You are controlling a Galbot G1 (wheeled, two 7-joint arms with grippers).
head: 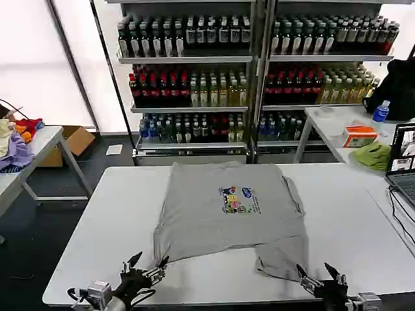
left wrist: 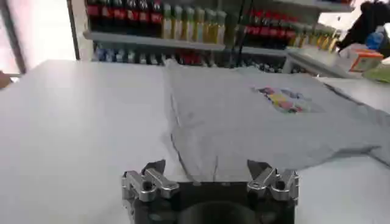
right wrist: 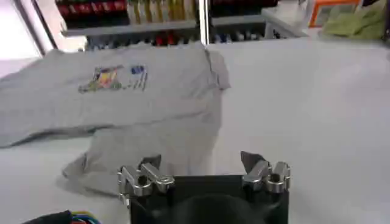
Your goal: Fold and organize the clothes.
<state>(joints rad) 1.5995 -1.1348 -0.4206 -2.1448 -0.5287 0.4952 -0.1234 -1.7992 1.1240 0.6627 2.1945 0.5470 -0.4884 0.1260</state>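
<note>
- Nearest the head camera, the left gripper (head: 148, 267) hovers at the near edge of the white table (head: 104, 220), its black-tipped fingers spread apart with nothing between them.
- Just ahead of it, and a little towards the right arm, lies the near corner of the grey shirt (head: 227, 214); in the left wrist view the hem of the shirt (left wrist: 244, 122) sits just beyond the open jaws of the left gripper (left wrist: 207, 171).
- At the same near edge, well apart from the left one, the right gripper (head: 318, 275) also holds its fingers spread and empty.
- A folded-under flap of the shirt (right wrist: 152, 122) lies just ahead of the right gripper (right wrist: 201, 163) and to its inner side, not touching it.
- Spread flat, the shirt is soft light grey cotton, wrinkled along the near hem, with a small multicoloured chest print (head: 237, 199).
- Farther from both grippers, metal shelves (head: 188, 58) hold rows of bottles (head: 188, 87) with dark, red and yellowish contents.
- Beyond the right gripper, a side table (head: 337, 123) bears an orange box (head: 358, 135), a lime-green cloth (head: 373, 155) and a blue-capped bottle (head: 381, 111).
- Off past the left gripper, another table (head: 45, 139) carries purple, orange and red garments (head: 19, 139), with a cardboard box (head: 76, 139) on the floor.
</note>
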